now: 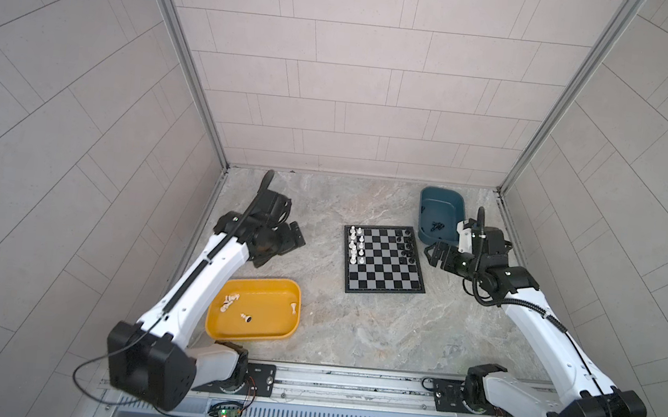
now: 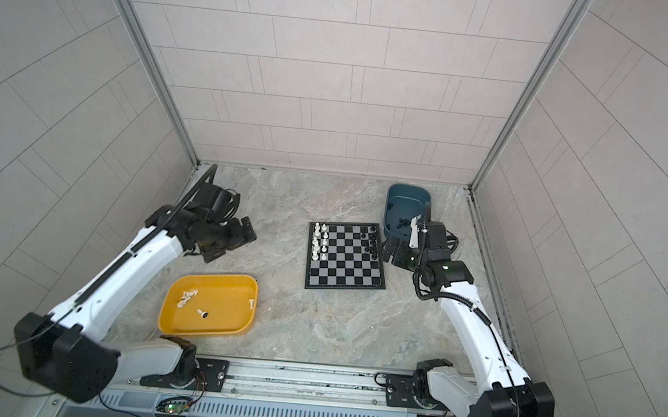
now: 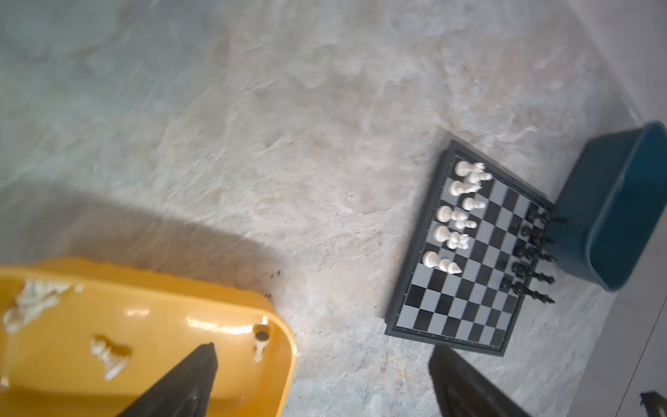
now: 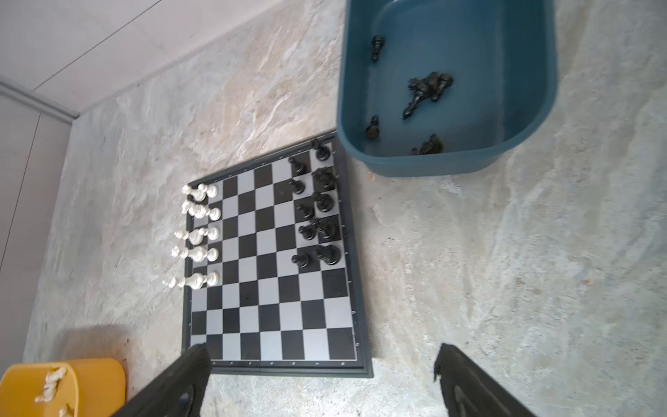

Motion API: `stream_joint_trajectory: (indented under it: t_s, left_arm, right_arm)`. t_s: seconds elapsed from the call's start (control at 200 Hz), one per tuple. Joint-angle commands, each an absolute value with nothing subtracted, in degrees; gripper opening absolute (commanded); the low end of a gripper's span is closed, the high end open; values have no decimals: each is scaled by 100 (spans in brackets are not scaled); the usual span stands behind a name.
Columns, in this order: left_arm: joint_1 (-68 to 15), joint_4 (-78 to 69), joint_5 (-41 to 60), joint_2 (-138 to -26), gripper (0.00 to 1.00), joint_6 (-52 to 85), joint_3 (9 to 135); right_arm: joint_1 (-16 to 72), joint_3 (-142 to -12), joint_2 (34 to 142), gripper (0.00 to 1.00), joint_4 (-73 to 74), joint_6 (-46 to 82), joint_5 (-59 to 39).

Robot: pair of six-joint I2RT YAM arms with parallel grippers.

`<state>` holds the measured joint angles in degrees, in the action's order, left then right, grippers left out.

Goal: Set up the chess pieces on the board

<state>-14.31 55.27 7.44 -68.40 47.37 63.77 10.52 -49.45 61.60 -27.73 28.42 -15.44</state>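
White chess pieces [image 1: 230,302] lie in the yellow tray [image 1: 258,281] nearest your left pincer [image 3: 323,349], black pieces [image 4: 429,86] in the teal tray [image 4: 426,168] beside your right pincer [image 4: 321,348]; both wide, empty.

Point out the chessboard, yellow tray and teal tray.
chessboard [image 1: 390,277], in a top view, empty near squares.
yellow tray [image 1: 271,324], in a top view, bare floor.
teal tray [image 4: 480,108], right wrist view, bare floor.

White arm links [image 1: 209,272], blk joints [image 1: 150,363], blk cables [image 1: 535,308]; green LEDs [image 1: 224,413] at bases.
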Motion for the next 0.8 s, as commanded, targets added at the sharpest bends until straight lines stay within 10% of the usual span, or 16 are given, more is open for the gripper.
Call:
stream_joint_trajectory:
  t_s: [0.0, 0.796]
  left_arm:
    - [-1172, 5785, 471, -6394, 100, 5678, 5721]
    - [105, 4262, 1082, -7981, 46, 6730, 4898]
  right_arm:
    - [1297, -4771, 5965, 100, -2552, 2907, -1516]
    - [2021, -5129, 5700, 92, -2399, 2736, -1894]
